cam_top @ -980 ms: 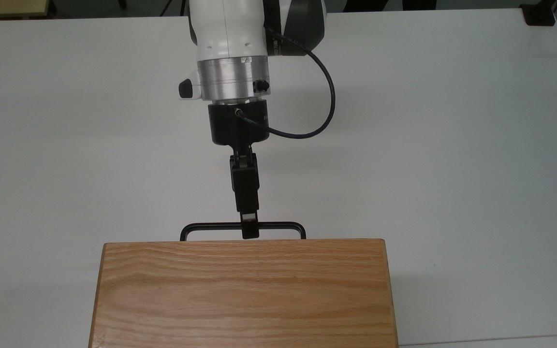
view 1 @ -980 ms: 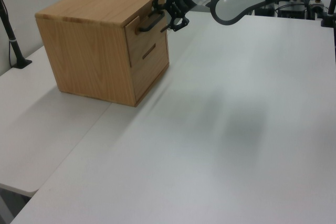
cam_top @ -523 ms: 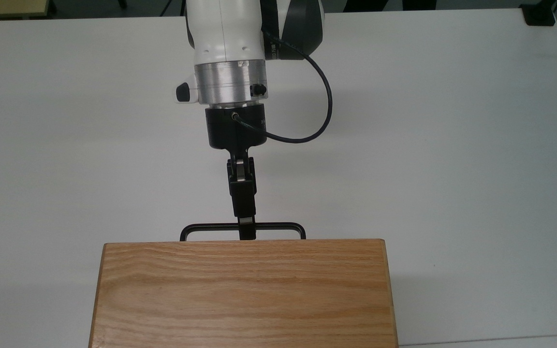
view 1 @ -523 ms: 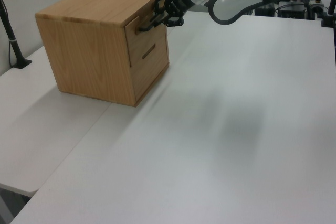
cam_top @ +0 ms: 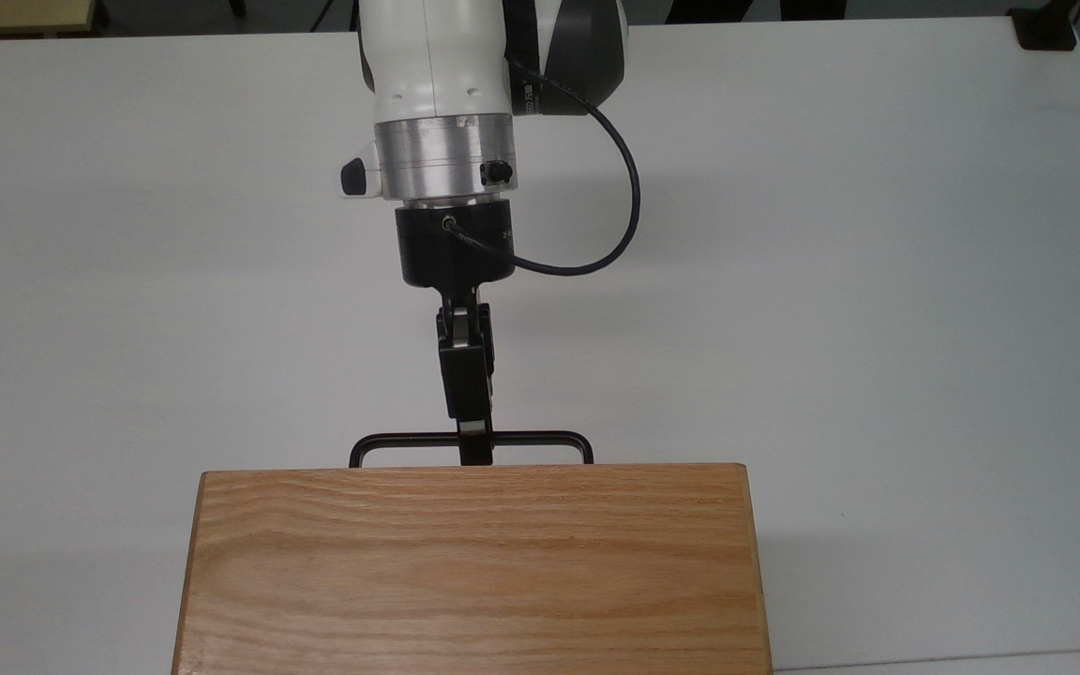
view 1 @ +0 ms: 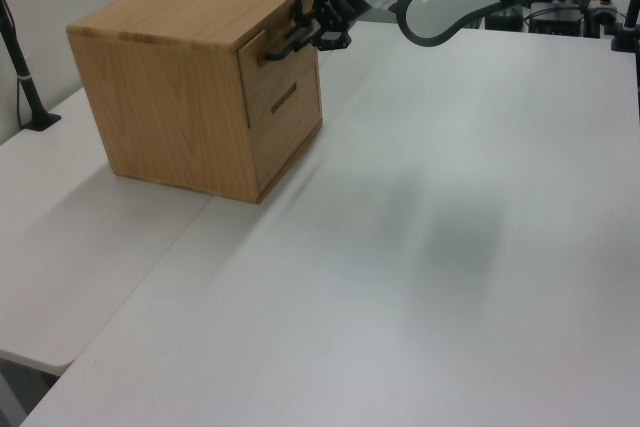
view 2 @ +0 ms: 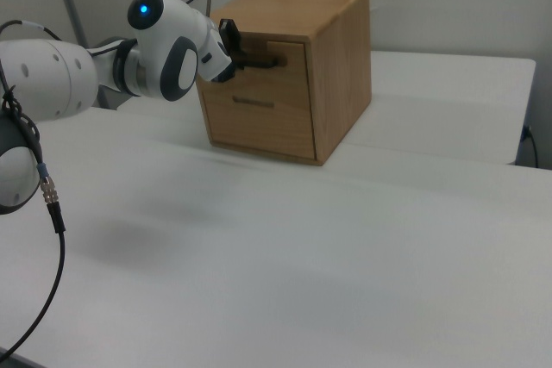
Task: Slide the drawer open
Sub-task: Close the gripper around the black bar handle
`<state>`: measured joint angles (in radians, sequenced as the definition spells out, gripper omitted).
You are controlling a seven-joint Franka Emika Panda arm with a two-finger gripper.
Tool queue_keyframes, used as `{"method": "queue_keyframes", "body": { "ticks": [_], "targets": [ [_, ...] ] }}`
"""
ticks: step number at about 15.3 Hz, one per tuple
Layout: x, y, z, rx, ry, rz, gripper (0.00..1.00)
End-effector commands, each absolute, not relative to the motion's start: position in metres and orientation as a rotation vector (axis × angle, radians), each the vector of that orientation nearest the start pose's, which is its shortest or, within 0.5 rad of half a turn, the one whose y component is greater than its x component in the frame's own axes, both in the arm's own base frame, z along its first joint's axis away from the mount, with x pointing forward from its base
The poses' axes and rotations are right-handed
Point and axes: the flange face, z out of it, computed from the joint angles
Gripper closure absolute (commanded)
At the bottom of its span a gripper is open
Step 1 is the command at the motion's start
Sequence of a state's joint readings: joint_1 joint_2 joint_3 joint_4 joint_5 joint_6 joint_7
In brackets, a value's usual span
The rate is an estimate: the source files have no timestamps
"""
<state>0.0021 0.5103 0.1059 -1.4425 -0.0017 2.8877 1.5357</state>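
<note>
The drawer (view 1: 272, 59) is the upper of two in a light oak cabinet (cam_top: 470, 562); its front (view 2: 278, 49) sits about level with the cabinet face. Its thin black U-shaped handle (cam_top: 409, 438) juts out past the cabinet's top edge in the top view. My gripper (cam_top: 472, 442) reaches from the arm straight to the middle of the bar. Its fingers are shut on the bar from above and below, as the left view shows for the gripper (view 1: 303, 33). In the right view the gripper (view 2: 236, 47) meets the handle (view 2: 266, 63) near the drawer's middle.
A lower drawer (view 1: 286, 107) with a short dark slot sits beneath. The cabinet stands on a white table (cam_top: 877, 281) with broad bare surface around the arm. A black cable (cam_top: 629, 202) loops off the wrist. A black post (view 1: 25, 77) stands behind the cabinet.
The fingers, spread around the handle one second ago, have closed onto the bar. The wrist shifted slightly toward the top view's left. The drawer has not moved.
</note>
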Motion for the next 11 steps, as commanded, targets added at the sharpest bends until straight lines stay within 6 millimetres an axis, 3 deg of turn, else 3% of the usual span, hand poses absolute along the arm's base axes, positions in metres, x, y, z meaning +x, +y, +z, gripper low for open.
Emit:
{"method": "queue_keyframes", "body": {
  "ticks": [1, 7, 9, 11],
  "targets": [
    [0.743, 0.06, 0.526, -1.683, 1.558, -0.769, 0.69],
    [0.731, 0.054, 0.523, -1.698, 1.581, -0.76, 0.77],
    [0.726, 0.054, 0.525, -1.703, 1.583, -0.758, 0.86],
    [0.721, 0.053, 0.524, -1.705, 1.591, -0.752, 0.86]
  ]
}}
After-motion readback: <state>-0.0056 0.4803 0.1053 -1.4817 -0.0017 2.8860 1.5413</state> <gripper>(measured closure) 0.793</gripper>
